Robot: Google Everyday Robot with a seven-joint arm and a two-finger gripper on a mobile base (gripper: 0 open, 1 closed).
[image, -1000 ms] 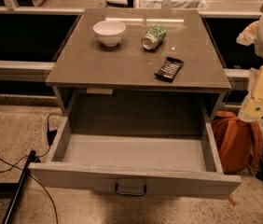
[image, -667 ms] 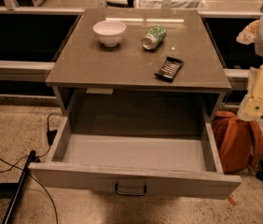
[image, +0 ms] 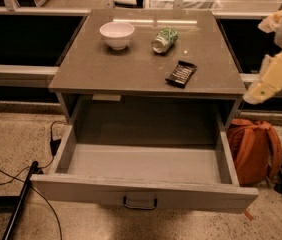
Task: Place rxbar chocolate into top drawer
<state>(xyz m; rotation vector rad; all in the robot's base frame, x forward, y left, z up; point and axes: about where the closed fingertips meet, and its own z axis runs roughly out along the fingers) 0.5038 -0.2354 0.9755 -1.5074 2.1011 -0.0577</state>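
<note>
The rxbar chocolate [image: 181, 73] is a flat black wrapper with white lettering. It lies on the grey table top [image: 106, 69] near the front right. The top drawer [image: 143, 164] is pulled wide open below the table top, and its grey inside is bare. A small dark handle [image: 140, 203] sits on its front. My gripper [image: 261, 91], on the cream arm, hangs at the far right edge, off the table's right side and to the right of the bar. It holds nothing that I can see.
A white bowl [image: 117, 35] stands at the back left of the table top. A green-patterned can [image: 164, 39] lies on its side at the back middle. An orange backpack [image: 253, 150] sits on the floor right of the drawer. Black cables [image: 16, 184] lie on the floor at left.
</note>
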